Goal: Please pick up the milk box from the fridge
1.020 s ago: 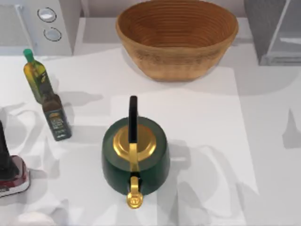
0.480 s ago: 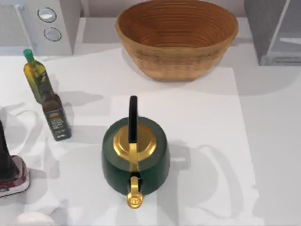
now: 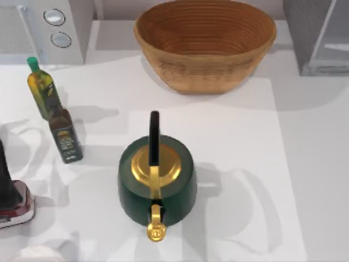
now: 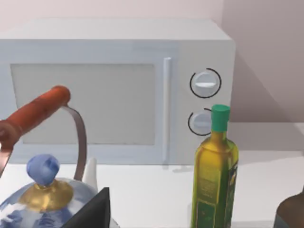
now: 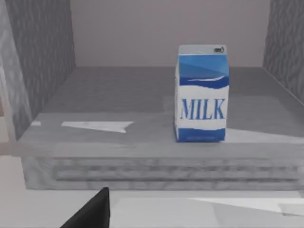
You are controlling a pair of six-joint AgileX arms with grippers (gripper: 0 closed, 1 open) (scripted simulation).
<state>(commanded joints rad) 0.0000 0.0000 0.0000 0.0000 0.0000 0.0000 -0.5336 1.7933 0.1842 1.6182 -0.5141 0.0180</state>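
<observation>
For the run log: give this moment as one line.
stage: approach | milk box: upright inside fridge, ungrasped | right wrist camera faces it | green kettle: table centre

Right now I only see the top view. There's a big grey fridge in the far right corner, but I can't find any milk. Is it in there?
Observer: Yes. The right wrist view looks into the grey box-shaped fridge, and a small white and blue carton, the milk box, is inside.
Operator: Did it fall over?
Observer: No, it stands upright on the fridge's grey floor, close to the front edge.
Operator: Is it squished against a wall?
Observer: No, it stands apart from both side walls, with the word MILK facing the camera.
</observation>
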